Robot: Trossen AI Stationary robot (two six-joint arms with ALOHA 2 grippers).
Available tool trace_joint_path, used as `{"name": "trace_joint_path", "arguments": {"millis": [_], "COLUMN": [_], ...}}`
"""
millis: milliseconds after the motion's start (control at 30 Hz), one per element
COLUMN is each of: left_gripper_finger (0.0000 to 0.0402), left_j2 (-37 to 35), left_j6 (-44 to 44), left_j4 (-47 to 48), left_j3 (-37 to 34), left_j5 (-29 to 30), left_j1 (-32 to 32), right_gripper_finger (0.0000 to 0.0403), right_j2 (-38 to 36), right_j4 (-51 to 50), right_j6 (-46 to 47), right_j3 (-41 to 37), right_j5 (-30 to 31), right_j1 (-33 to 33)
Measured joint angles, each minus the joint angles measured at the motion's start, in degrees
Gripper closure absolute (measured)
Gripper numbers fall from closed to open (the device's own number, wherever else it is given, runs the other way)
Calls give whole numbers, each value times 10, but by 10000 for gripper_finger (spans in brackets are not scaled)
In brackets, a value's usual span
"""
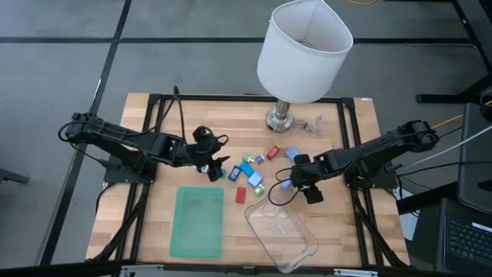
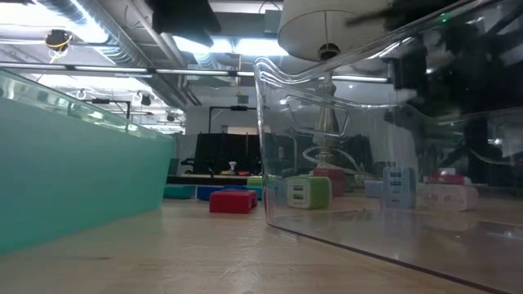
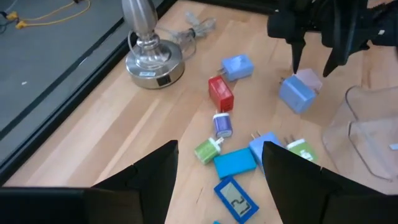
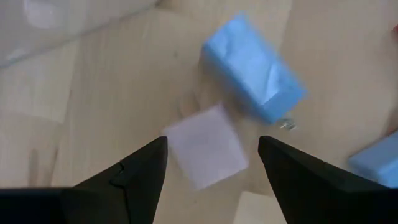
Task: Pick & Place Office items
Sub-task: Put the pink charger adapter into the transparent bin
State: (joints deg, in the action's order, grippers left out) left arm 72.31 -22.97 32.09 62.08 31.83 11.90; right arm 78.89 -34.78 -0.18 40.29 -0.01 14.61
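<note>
The office items are small blocks in blue, light blue, green, red and pale pink, lying loose on the wooden table [image 1: 161, 138] between the arms. My left gripper [image 1: 217, 169] [image 3: 220, 144] is open at the left of the cluster, facing a blue piece [image 3: 235, 163] and a green plug [image 3: 208, 150]. My right gripper [image 1: 300, 183] [image 4: 212, 141] is open and points down over a pale pink square piece [image 4: 205, 152], one finger on either side of it. A light blue block [image 4: 255, 78] lies beside that piece. In the left wrist view the right gripper [image 3: 311, 59] hangs above both.
A flat green tray [image 1: 197, 221] lies near the table's near edge, and a clear plastic tub [image 1: 280, 235] sits to its right, close under the right gripper. A white-shaded lamp [image 1: 304, 54] stands on a metal base [image 1: 283, 119] at the far edge. A black frame borders the table.
</note>
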Motion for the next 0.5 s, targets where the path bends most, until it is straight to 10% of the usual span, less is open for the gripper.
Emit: {"name": "trace_joint_path", "arguments": {"millis": [500], "left_gripper_finger": [175], "left_j2": [0], "left_j6": [6], "left_j4": [17], "left_j3": [0], "left_j5": [0], "left_j1": [0], "right_gripper_finger": [138], "right_j2": [0], "right_j4": [32], "right_j6": [25], "right_j3": [-58], "right_j5": [-7], "right_j1": [0]}}
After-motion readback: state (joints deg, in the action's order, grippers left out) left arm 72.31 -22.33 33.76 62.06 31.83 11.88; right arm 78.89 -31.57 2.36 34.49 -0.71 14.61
